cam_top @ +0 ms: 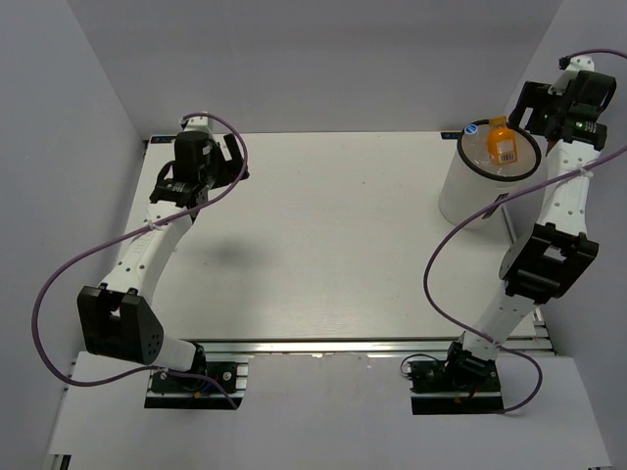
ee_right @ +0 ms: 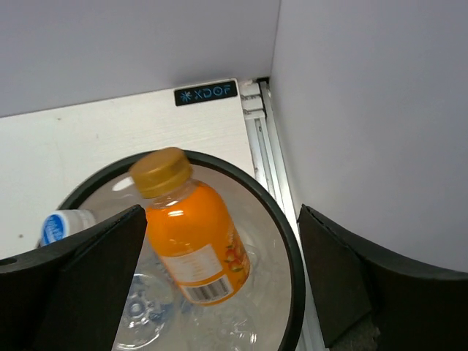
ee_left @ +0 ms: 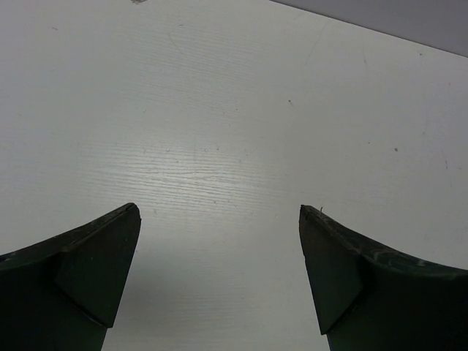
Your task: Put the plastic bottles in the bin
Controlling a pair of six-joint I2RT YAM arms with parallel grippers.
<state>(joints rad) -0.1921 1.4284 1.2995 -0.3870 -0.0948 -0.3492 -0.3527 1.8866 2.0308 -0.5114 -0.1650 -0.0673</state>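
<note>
The orange bottle [ee_right: 194, 245] lies in the bin [ee_right: 289, 248], cap toward the far side, just below your right gripper [ee_right: 221, 219], whose jaws are wide. Your left gripper [ee_left: 219, 216], also wide, sits well apart.

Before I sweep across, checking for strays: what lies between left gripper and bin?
Bare table only, from left gripper to bin, in the top view.
</note>
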